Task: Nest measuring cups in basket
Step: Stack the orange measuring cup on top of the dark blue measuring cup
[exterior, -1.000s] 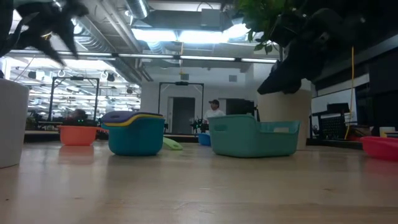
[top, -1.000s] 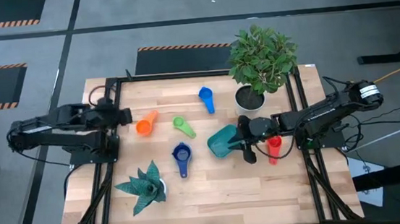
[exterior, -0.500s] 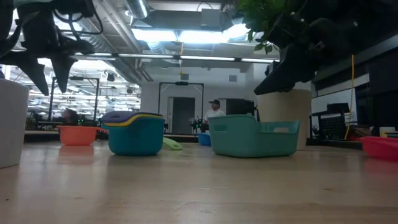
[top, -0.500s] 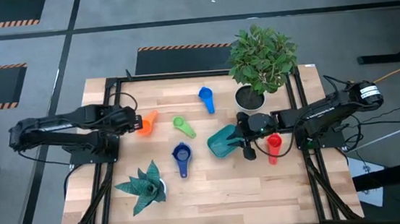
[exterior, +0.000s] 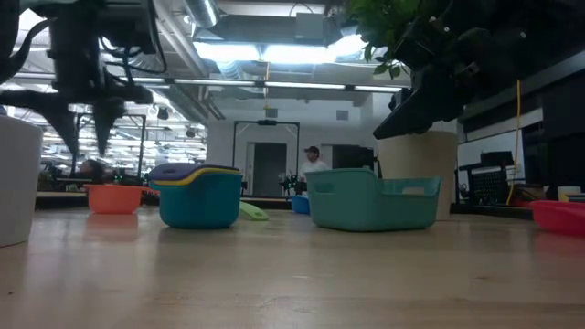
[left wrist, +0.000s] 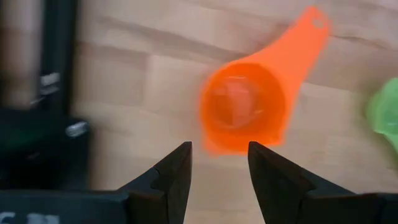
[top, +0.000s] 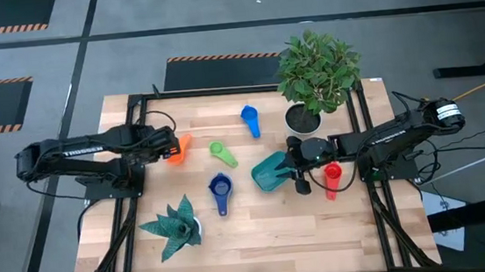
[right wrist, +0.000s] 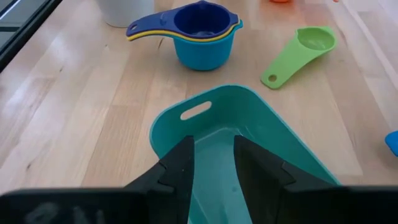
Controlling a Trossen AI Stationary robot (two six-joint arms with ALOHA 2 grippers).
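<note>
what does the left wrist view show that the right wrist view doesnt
Only the left wrist view shows the orange cup whole, lying beyond the open left gripper. Only the right wrist view shows the teal basket under the right gripper, and the nested stack of cups, dark blue over yellow and blue. Both share the green cup, a mere edge in the left wrist view, and the wooden table.

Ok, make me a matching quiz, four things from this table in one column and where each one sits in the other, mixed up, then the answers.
Things:
1. orange cup
2. red cup
3. green cup
4. basket

Places:
A. under the right end effector
B. under the left end effector
C. between the orange cup and the basket
D. near the table's right rail, beside the right arm

Pairs: 1-B, 2-D, 3-C, 4-A
</note>
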